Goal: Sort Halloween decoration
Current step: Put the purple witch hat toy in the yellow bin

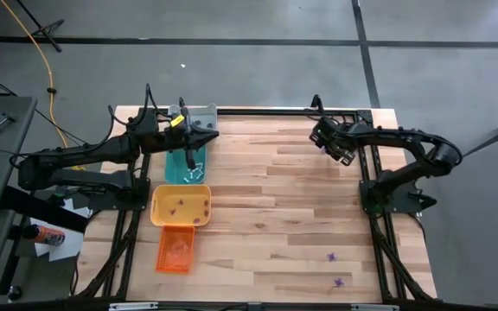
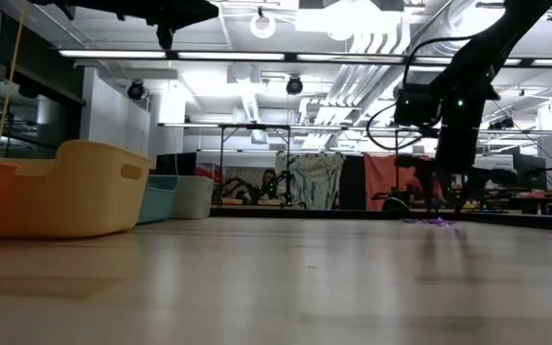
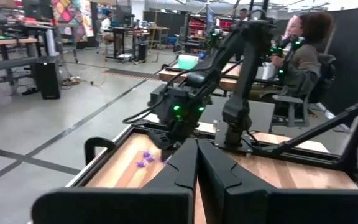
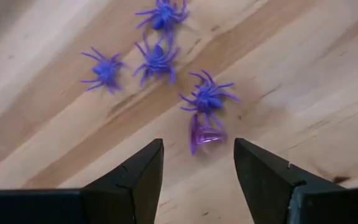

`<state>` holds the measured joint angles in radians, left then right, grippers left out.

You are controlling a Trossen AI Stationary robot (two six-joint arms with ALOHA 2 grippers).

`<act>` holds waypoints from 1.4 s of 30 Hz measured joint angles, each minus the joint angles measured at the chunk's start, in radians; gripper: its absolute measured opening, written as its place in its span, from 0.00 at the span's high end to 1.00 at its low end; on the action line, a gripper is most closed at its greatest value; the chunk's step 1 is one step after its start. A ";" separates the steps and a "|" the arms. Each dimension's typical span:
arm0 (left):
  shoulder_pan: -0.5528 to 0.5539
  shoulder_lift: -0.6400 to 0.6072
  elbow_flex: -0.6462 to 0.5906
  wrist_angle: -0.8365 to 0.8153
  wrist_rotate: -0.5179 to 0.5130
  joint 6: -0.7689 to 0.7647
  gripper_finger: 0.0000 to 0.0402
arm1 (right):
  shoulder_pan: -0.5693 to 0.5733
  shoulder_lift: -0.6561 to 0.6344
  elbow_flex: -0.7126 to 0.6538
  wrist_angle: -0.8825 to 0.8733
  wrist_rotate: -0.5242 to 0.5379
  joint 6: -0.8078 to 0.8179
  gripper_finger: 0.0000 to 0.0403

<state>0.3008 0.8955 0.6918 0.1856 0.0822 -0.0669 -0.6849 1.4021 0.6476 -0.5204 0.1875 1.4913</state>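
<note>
Tiny purple plastic spiders (image 4: 157, 59), spindly-legged, clustered on pale wood.

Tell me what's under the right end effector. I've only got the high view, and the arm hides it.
Observer: Four purple spiders lie close together on the table.
Operator: Is the right end effector gripping one?
Observer: No. It's open, and a fifth purple trinket, tipped on its side, lies just ahead of the gap between its fingers.
Operator: And the left end effector?
Observer: Shut, with nothing showing between its fingers.
</note>
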 joint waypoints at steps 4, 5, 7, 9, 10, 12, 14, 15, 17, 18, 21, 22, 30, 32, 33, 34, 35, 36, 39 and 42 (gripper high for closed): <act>0.000 0.000 0.000 0.000 0.019 -0.007 1.00 | 0.002 0.030 0.000 0.004 -0.005 0.033 0.56; 0.000 0.000 0.000 0.000 0.022 -0.007 1.00 | 0.004 0.035 0.000 0.007 -0.005 0.044 0.57; 0.000 0.000 0.000 0.000 0.023 -0.007 1.00 | 0.005 0.039 0.000 0.013 -0.003 0.053 0.60; 0.000 0.000 0.000 -0.001 0.024 -0.010 1.00 | 0.005 0.039 0.000 0.020 -0.002 0.053 0.63; 0.000 0.000 0.000 -0.001 0.024 -0.010 1.00 | 0.005 0.039 0.000 0.019 0.001 0.053 0.64; 0.000 0.000 0.000 -0.001 0.034 -0.010 1.00 | 0.005 0.039 0.000 0.019 0.009 0.051 0.67; 0.000 0.000 0.000 -0.001 0.045 -0.011 1.00 | 0.005 0.039 0.000 0.018 0.015 0.048 0.70; 0.000 0.000 0.000 -0.001 0.047 -0.011 1.00 | 0.005 0.039 0.000 0.018 0.016 0.047 0.71; 0.000 0.000 0.000 -0.001 0.048 -0.022 1.00 | 0.005 0.039 0.000 0.017 0.020 0.038 0.73; 0.000 0.000 0.000 -0.001 0.048 -0.031 1.00 | 0.005 0.039 0.000 0.017 0.020 0.030 0.74; 0.000 0.000 0.000 -0.002 0.048 -0.036 1.00 | 0.004 0.039 0.000 0.017 0.023 0.023 0.76; 0.000 0.000 0.000 -0.002 0.048 -0.036 1.00 | 0.004 0.039 0.000 0.017 0.024 0.023 0.76; 0.000 0.000 0.000 -0.002 0.050 -0.063 1.00 | 0.004 0.039 0.000 0.013 0.045 0.019 0.76; 0.000 0.000 0.000 -0.002 0.050 -0.073 1.00 | 0.004 0.039 0.000 0.011 0.047 0.019 0.76; 0.000 0.000 0.000 -0.002 0.050 -0.080 1.00 | 0.004 0.039 0.000 0.011 0.049 0.019 0.76; 0.000 0.000 0.000 -0.002 0.050 -0.084 1.00 | 0.004 0.039 0.000 0.010 0.049 0.019 0.76; 0.000 0.000 0.000 -0.002 0.050 -0.087 1.00 | 0.004 0.039 0.000 0.010 0.049 0.019 0.76; 0.000 0.000 0.000 -0.002 0.050 -0.088 1.00 | 0.004 0.039 -0.002 0.013 0.049 0.019 0.76; 0.000 0.000 0.000 -0.002 0.050 -0.089 1.00 | 0.004 0.039 -0.012 0.013 0.048 0.019 0.76; 0.000 0.000 0.000 -0.002 0.050 -0.089 1.00 | 0.004 0.039 -0.026 0.023 0.049 0.024 0.76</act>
<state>0.3008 0.8955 0.6918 0.1837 0.1326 -0.1562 -0.6811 1.4406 0.6218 -0.4970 0.2361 1.5158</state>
